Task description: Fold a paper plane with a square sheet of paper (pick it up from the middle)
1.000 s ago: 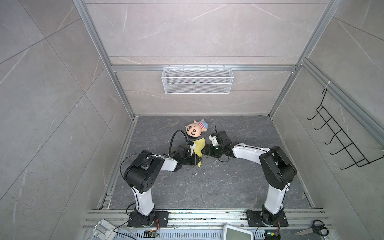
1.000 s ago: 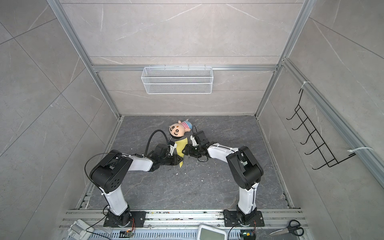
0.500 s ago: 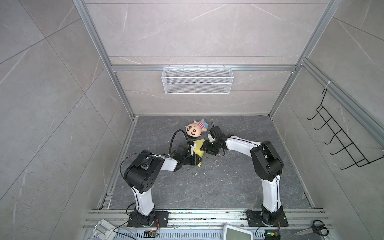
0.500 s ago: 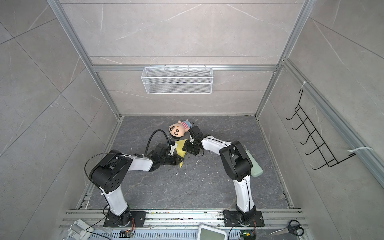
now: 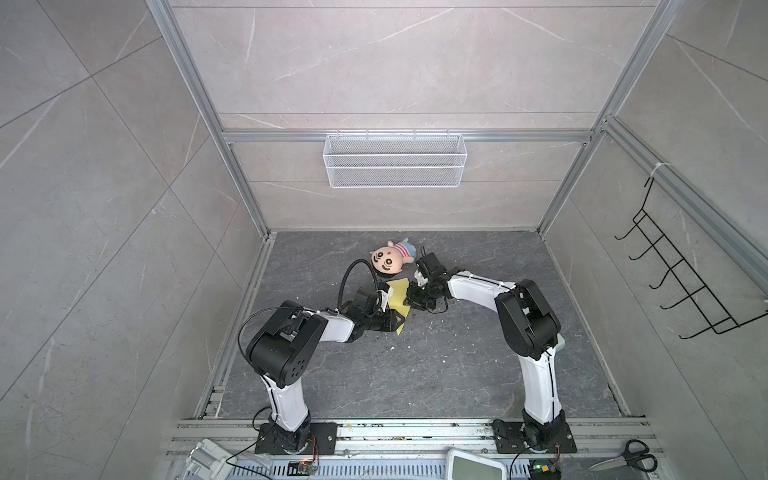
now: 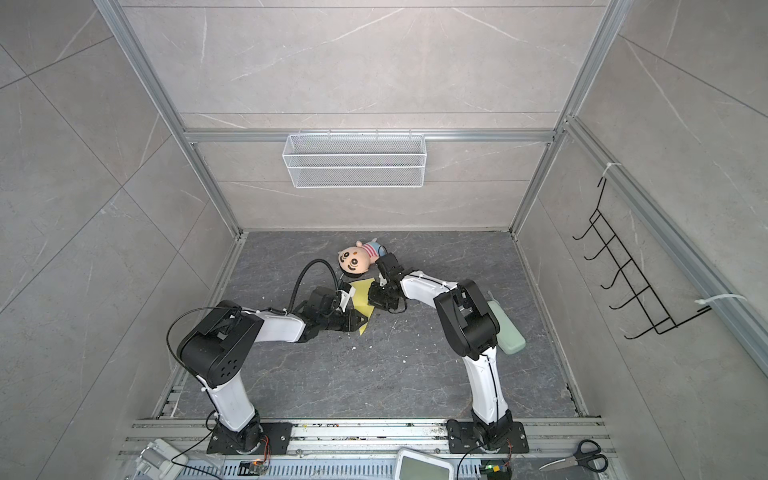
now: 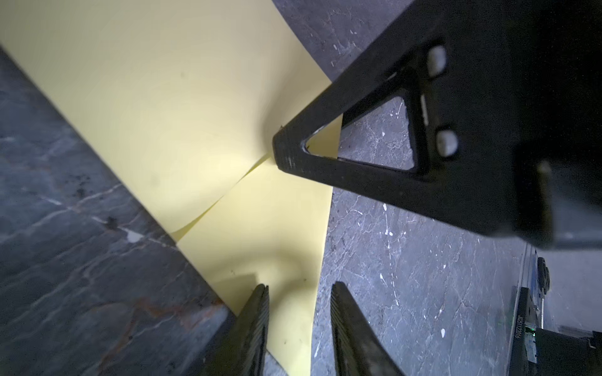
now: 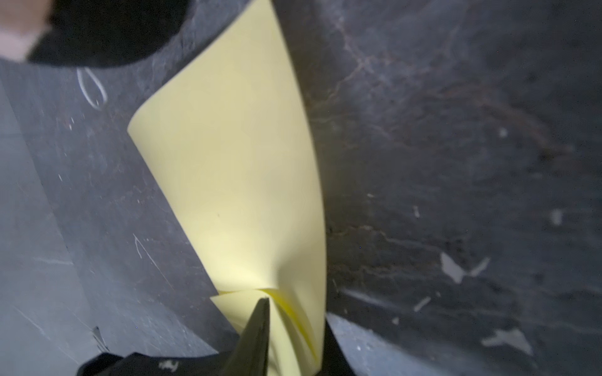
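Jaws of the left gripper (image 7: 298, 293) stand apart with a clear gap over the near end of the sheet of paper (image 7: 182, 114); whether its tips touch the paper we cannot tell. Those of the right gripper (image 8: 294, 312) are still closing around the sheet's stacked, folded layers, and the paper curls up between them. In both top views we find the sheet of paper (image 5: 397, 295) (image 6: 362, 297) just behind the middle of the tabletop (image 5: 415, 374), between the two grippers. Its long axis runs from the far edge toward the front edge: the broad end lies near the plush doll (image 5: 388, 259), and the narrow point faces the front edge. We see a dark grey, stone-veined surface flecked with white. Pale tiled walls in an aluminium frame close the far edge and both sides, with a wire basket (image 5: 395, 166) on the back wall and a hook rack (image 5: 681, 282) on the right wall. Bare surface spreads from the paper's point to the front and left edges. A pale green pad (image 6: 509, 332) lies toward the right edge behind the right arm, and scissors (image 5: 627, 457) rest beyond the front right corner.
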